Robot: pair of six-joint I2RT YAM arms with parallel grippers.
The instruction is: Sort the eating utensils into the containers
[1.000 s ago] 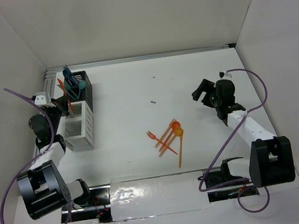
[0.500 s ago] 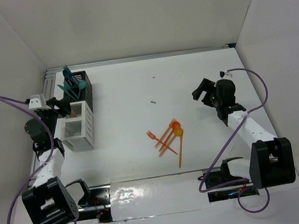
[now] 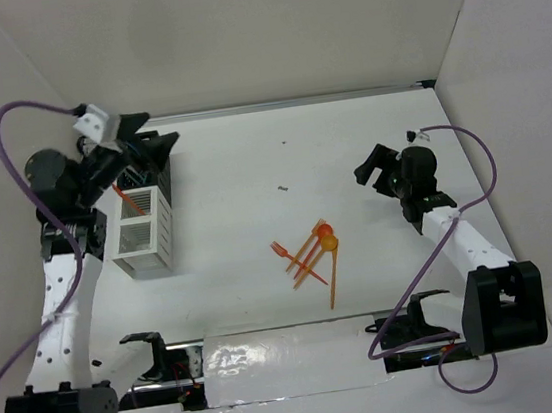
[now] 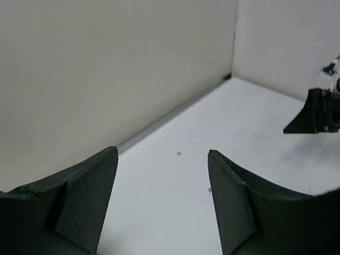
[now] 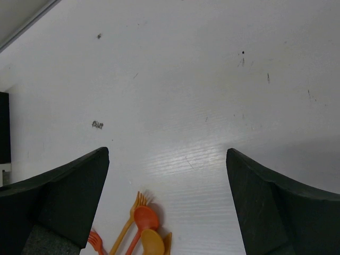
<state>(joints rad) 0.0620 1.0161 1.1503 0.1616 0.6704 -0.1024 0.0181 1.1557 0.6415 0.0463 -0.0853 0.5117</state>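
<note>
Utensils [image 3: 312, 252] are lying in a crossed orange heap on the table [image 3: 251, 164], well apart from both bins, with one orange piece [image 3: 126, 198] standing tilted in the white bin [image 3: 155, 244]. I am holding my left claw [image 4: 162, 154] wide and empty above the black bin [image 3: 162, 172], my right claw [image 5: 167, 154] wide and empty near the heap. Crossed handles are risking a double pickup or a skid, and my left arm is crowding the bins, so a low swing could tip them.

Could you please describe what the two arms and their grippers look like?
The left arm and right arm have white links with black joints; a purple cable loops along each. The left gripper and right gripper have dark wedge-shaped fingers.
</note>
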